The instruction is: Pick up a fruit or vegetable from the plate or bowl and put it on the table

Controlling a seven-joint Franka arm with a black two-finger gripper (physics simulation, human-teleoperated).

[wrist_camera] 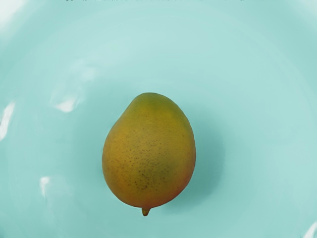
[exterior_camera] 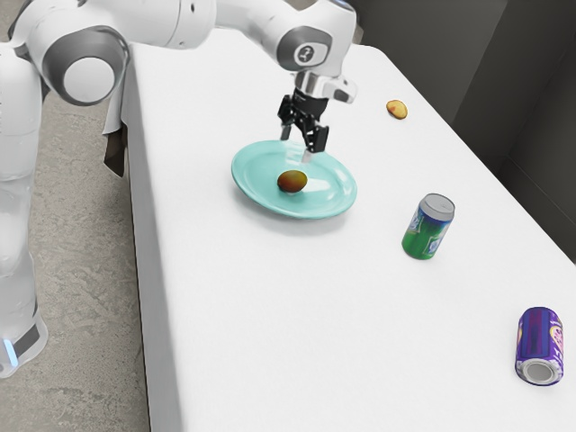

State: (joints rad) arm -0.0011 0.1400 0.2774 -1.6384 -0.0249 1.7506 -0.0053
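My gripper [exterior_camera: 298, 144] hangs open over the turquoise plate [exterior_camera: 255, 193], near its far rim, with a gap between its fingers and nothing held. On the plate lies a mango [exterior_camera: 292, 182], brownish orange in the exterior view, a little below and nearer the camera than the fingertips. Seen from my hand, the yellow-green mango [wrist_camera: 148, 151] has a reddish lower edge and a small stem, and rests on the smooth plate [wrist_camera: 257, 109] with its shadow beside it.
On the white table [exterior_camera: 297, 333], a yellow fruit [exterior_camera: 397, 109] lies beyond the plate. Toward the exterior view's right, a green and blue can [exterior_camera: 427, 229] stands upright, and a purple can [exterior_camera: 540, 347] is near the table's edge.
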